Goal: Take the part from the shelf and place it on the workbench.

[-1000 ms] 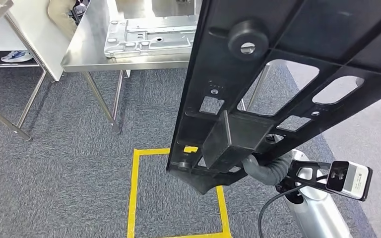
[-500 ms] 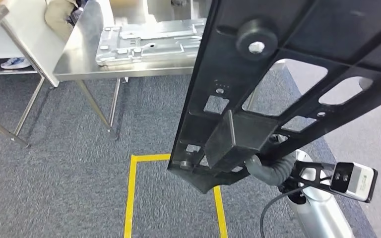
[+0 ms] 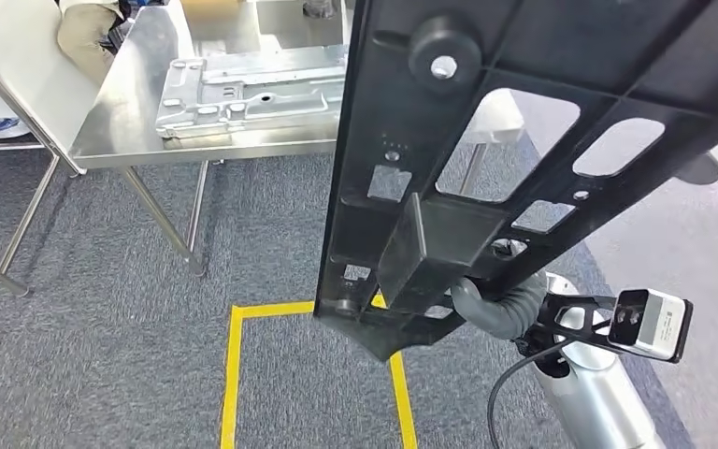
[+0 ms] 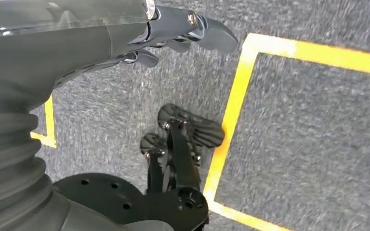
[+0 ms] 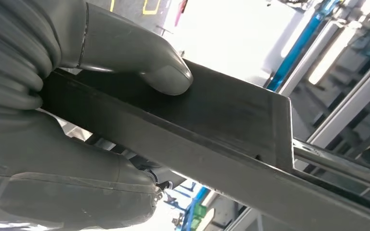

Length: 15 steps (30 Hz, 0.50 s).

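Right hand point(image 5: 77, 120) wrapped around a box-shaped block on the black part point(image 3: 524, 112), thumb point(image 5: 139, 57) pressed flat on one face and the other fingers curled under the opposite side; in the head view, seen as a grey ribbed cuff at about 5 o'clock, tucked behind the part's lower end. Part held up off the floor, tilted, rising from the hand toward 1 o'clock, a ribbed frame with several cut-out windows and a round boss near its top. Left hand point(image 4: 173, 33) hanging over the carpet point(image 3: 103, 327) with nothing in it, fingers loosely extended. Yellow tape point(image 3: 232, 374) square on the carpet at 6 o'clock. Steel workbench point(image 3: 122, 122) at 11 o'clock, well apart from the part, carrying a stamped metal plate point(image 3: 252, 89)
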{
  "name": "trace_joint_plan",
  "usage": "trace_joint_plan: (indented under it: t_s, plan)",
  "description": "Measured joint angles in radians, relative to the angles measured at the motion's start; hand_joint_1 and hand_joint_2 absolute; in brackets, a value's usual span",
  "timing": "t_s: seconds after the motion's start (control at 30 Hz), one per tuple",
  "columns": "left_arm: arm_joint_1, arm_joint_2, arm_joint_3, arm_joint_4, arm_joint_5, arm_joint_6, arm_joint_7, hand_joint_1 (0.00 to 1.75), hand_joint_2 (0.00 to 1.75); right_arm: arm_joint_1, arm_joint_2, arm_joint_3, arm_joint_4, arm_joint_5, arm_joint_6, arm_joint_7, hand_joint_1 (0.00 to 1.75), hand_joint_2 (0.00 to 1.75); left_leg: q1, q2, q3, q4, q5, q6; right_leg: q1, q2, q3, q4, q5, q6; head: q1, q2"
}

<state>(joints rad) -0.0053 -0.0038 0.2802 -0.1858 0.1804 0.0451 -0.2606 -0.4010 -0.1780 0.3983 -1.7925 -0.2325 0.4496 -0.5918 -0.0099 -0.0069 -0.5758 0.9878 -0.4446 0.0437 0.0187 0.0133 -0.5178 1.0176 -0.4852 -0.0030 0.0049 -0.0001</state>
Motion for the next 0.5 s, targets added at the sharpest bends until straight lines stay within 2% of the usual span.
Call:
trace_joint_plan:
  t_s: [0.07,0.13,0.17,0.2,0.23,0.3,0.33,0.37,0.4,0.5]
  plan:
    - [-0.002,-0.001,0.0,0.0,0.0,0.0,-0.001,0.0,1.75,-0.004,0.0,0.0,0.001,-0.001,-0.008,0.002,1.75,1.75,0.006,0.002,0.021,-0.008,0.003,0.002,-0.004,-0.001,-0.034,0.067,-0.034,0.013,0.002,0.0]
    - [-0.005,-0.002,0.001,0.0,0.0,0.0,-0.001,0.0,1.75,-0.005,0.0,-0.001,0.003,-0.001,-0.012,0.003,1.75,1.75,0.008,0.003,0.028,-0.009,-0.005,0.002,-0.016,-0.002,-0.112,0.187,-0.084,0.028,0.006,0.0]
    - [-0.005,-0.002,0.001,0.0,0.0,0.0,-0.001,0.0,1.75,-0.003,0.0,-0.001,0.004,-0.001,-0.013,0.003,1.75,1.75,0.009,0.002,0.031,-0.009,-0.011,0.0,-0.022,-0.002,-0.149,0.235,-0.099,0.035,0.005,0.0]
    - [-0.004,-0.002,0.001,0.0,0.0,0.0,-0.001,0.0,1.75,-0.002,0.0,0.0,0.006,-0.001,-0.014,0.004,1.75,1.75,0.012,0.002,0.036,-0.008,-0.017,-0.003,-0.029,-0.003,-0.173,0.252,-0.097,0.041,0.006,0.0]
    - [-0.003,-0.003,0.001,0.0,0.0,0.0,0.0,0.0,1.75,-0.001,0.0,0.0,0.007,-0.001,-0.015,0.004,1.75,1.75,0.015,0.001,0.044,-0.007,-0.024,-0.007,-0.035,-0.004,-0.179,0.234,-0.076,0.047,0.006,0.0]
    - [-0.001,-0.004,0.001,0.0,0.0,0.0,0.0,0.0,1.75,-0.001,0.0,0.0,0.008,-0.001,-0.015,0.004,1.75,1.75,0.021,0.0,0.066,-0.006,-0.044,-0.017,-0.045,-0.01,-0.145,0.107,0.017,0.056,0.006,0.0]
    - [-0.001,-0.005,0.001,0.0,0.0,0.0,0.0,0.0,1.75,-0.001,0.0,0.0,0.009,-0.001,-0.016,0.005,1.75,1.75,0.023,0.0,0.076,-0.005,-0.053,-0.024,-0.046,-0.013,-0.125,0.045,0.051,0.056,0.007,0.0]
    - [-0.002,-0.005,0.001,0.0,0.0,0.0,-0.001,0.0,1.75,-0.001,0.0,0.0,0.009,-0.001,-0.017,0.005,1.75,1.75,0.023,0.0,0.082,-0.004,-0.062,-0.031,-0.045,-0.015,-0.111,0.001,0.073,0.051,0.007,0.0]
    - [-0.004,-0.005,0.001,0.0,-0.001,0.0,-0.001,0.0,1.75,-0.001,0.0,0.0,0.009,0.0,-0.019,0.005,1.75,1.75,0.023,0.0,0.086,-0.005,-0.068,-0.039,-0.043,-0.016,-0.106,-0.018,0.08,0.042,0.008,0.0]
    - [-0.008,-0.005,0.001,0.0,-0.003,0.0,-0.002,0.0,1.75,-0.002,0.0,0.0,0.008,0.006,-0.03,0.01,1.75,1.75,0.023,0.001,0.09,0.015,-0.068,-0.058,-0.042,-0.013,-0.092,-0.023,0.07,0.016,0.007,0.0]
